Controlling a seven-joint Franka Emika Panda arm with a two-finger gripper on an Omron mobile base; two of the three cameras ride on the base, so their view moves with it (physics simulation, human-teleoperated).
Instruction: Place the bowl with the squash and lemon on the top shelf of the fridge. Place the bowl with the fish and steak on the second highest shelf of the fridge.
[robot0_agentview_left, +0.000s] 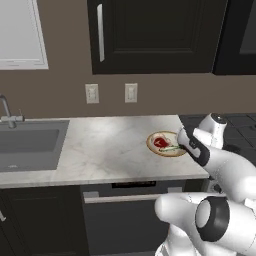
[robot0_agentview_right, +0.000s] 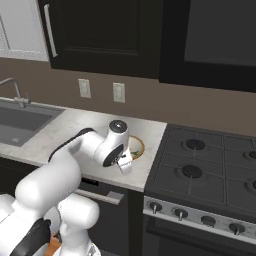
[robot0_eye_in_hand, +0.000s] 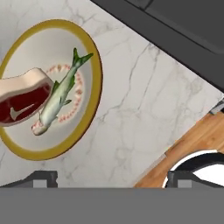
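Note:
A yellow-rimmed bowl (robot0_eye_in_hand: 89, 52) rests on the marble counter (robot0_eye_in_hand: 131, 109) near its right end, next to the stove. It holds a red steak (robot0_eye_in_hand: 22, 103) and a green-silver fish (robot0_eye_in_hand: 59, 96) lying side by side. The same bowl (robot0_agentview_left: 164, 144) (robot0_agentview_right: 137, 147) is partly covered by my arm in both base views. My gripper (robot0_eye_in_hand: 111, 179) (robot0_agentview_right: 125, 167) hovers above the counter just beside the bowl's rim, toward the counter's front edge. It is open, its fingertips (robot0_eye_in_hand: 41, 178) are wide apart, and only bare marble and a bit of the wooden floor show between them.
A sink (robot0_agentview_left: 30, 142) with a faucet (robot0_agentview_left: 6, 112) is set into the counter at the left. The black stove (robot0_agentview_right: 210, 160) adjoins the counter on the right. Dark upper cabinets (robot0_agentview_left: 150, 35) hang above. Wooden floor (robot0_eye_in_hand: 192, 144) lies past the counter's front edge.

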